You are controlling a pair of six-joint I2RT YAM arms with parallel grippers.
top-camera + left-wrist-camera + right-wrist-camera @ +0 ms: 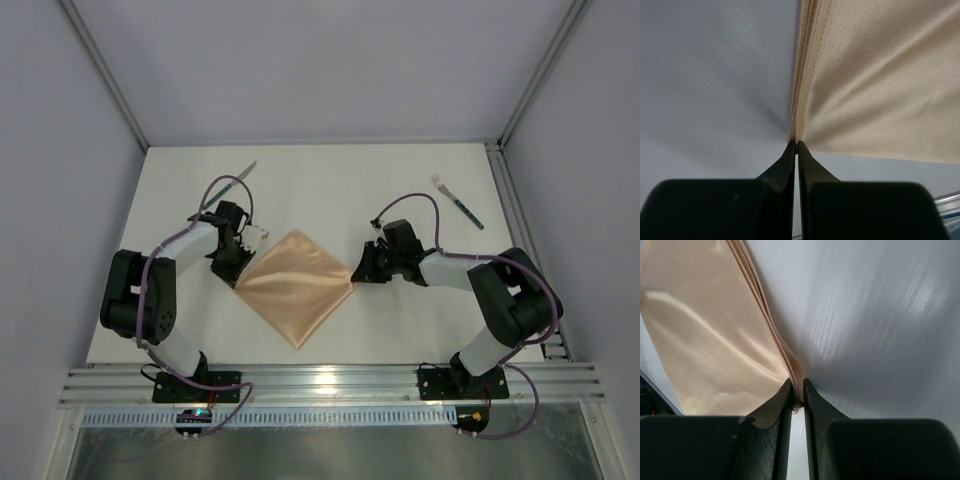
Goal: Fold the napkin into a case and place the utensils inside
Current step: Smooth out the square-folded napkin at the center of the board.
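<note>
Left claw (796, 145) and right claw (797, 390) pinch opposite corners of the napkin (298, 287); the left's shallow tip grip may slip on lifting.

The napkin (297, 285) lies centre; knife (238, 180) behind-left — fork (458, 203) behind-right (well apart).

1. White worktop (320, 170), matte, faint streaky grain in the wrist views.
2. Back wall (320, 60), plain pale grey panel, no windows.
3. Left wall (50, 200) and right wall (600, 150), same pale grey, slanting in.
4. Aluminium corner posts, left post (105, 75) and right post (540, 70), meet the worktop's far corners.
5. Side rail (510, 200) runs along the worktop's right edge.
6. Near rail (330, 385), slotted aluminium, bright glare at its middle.
7. White toothed strip (330, 415) just below the near rail.
8. Dull metal sheet (330, 455) at the bottom.
9. Light even, soft shadows.
</note>
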